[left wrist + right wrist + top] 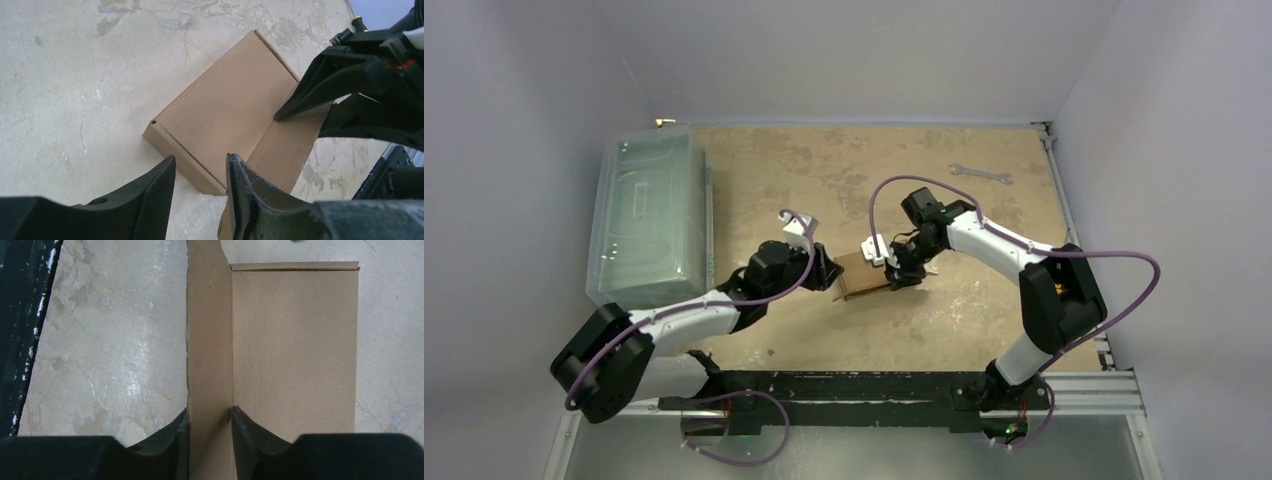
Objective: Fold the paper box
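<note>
The paper box (861, 280) is a flat brown cardboard mailer lying mid-table between both arms. In the left wrist view its closed lid (225, 115) fills the centre, and one long flap (295, 150) sticks out along its right side. My left gripper (201, 157) is open just off the box's near corner, with bare table between its fingers. My right gripper (209, 409) straddles that flap (210, 340): one fingertip at the crease, the other at the flap's free edge, jaws apart. From above, the left gripper (832, 272) and right gripper (892, 265) flank the box.
A large clear plastic bin (649, 215) stands at the left of the table. A metal wrench (981, 173) lies at the back right. The black rail (874, 385) with the arm bases runs along the near edge. Grey walls enclose the table.
</note>
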You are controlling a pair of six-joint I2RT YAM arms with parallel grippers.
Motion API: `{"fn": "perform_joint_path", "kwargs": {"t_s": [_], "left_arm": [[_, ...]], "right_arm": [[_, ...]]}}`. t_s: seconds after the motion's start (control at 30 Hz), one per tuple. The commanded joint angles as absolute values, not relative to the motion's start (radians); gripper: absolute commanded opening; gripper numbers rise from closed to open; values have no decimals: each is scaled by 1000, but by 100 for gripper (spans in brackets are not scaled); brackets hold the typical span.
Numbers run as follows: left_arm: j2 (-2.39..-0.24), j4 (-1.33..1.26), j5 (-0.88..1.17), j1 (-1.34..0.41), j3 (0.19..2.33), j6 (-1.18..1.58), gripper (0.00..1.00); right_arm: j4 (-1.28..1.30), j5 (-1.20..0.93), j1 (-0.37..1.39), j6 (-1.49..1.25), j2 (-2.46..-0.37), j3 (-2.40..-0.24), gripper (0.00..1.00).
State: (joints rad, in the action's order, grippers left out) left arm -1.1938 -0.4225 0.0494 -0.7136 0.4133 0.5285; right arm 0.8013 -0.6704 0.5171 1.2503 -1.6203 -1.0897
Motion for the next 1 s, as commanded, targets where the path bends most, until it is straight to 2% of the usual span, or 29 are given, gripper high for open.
{"fn": "perform_joint_path", "kwargs": {"t_s": [0.0, 0.1, 0.3, 0.43, 0.6, 0.67, 0.8, 0.87, 0.97], "left_arm": [[-1289, -446, 98, -707, 513, 492, 40], [-1340, -449, 104, -706, 527, 491, 39], [-1414, -444, 103, -707, 540, 498, 32], [-1441, -424, 82, -706, 543, 507, 28], [-1452, -409, 75, -707, 550, 506, 27], [-1454, -404, 74, -707, 554, 505, 27], [-1461, -399, 70, -707, 560, 507, 27], [-1463, -398, 69, -707, 561, 511, 27], [-1463, -404, 72, -707, 562, 517, 27]], "right_arm": [[836, -686, 523, 1277, -1584, -1089, 40], [852, -709, 523, 1293, -1578, -1093, 46], [889, -749, 523, 1313, -1569, -1106, 52], [900, -766, 523, 1319, -1572, -1106, 63], [943, -815, 520, 1314, -1586, -1141, 64], [933, -866, 508, 1242, -1585, -1172, 55], [784, -827, 502, 1029, -1591, -1162, 22], [737, -776, 502, 1002, -1603, -1138, 13], [704, -717, 503, 986, -1635, -1123, 6]]}}
